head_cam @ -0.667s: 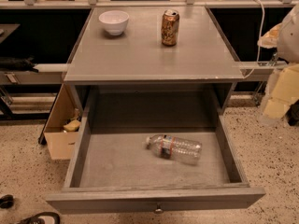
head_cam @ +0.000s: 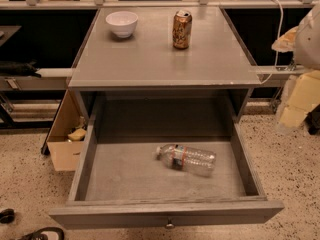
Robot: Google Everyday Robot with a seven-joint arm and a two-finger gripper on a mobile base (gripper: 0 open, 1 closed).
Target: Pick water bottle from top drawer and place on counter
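Down on the drawer floor, right of centre and nearer the front panel, the water bottle [head_cam: 186, 159] is being left lying on its side, white cap pointing toward the left edge. It is likely being kept flat because the shallow top drawer [head_cam: 165, 215] gives it no room to stand. The drawer is being held pulled well out, so the bottle is being exposed to a reach from above.

On the counter [head_cam: 150, 59], a white bowl [head_cam: 122, 23] is being kept by the far left corner and a drink can [head_cam: 181, 30] upright near the far edge, leaving the near half free for a landing.

The gripper [head_cam: 300, 94] is being held beyond the counter's right edge, well apart from the bottle. Open or closed cannot be told.

Against the earlier frame, only the gripper is being shifted, slightly to the left: bottle, bowl and can are being found where they were.
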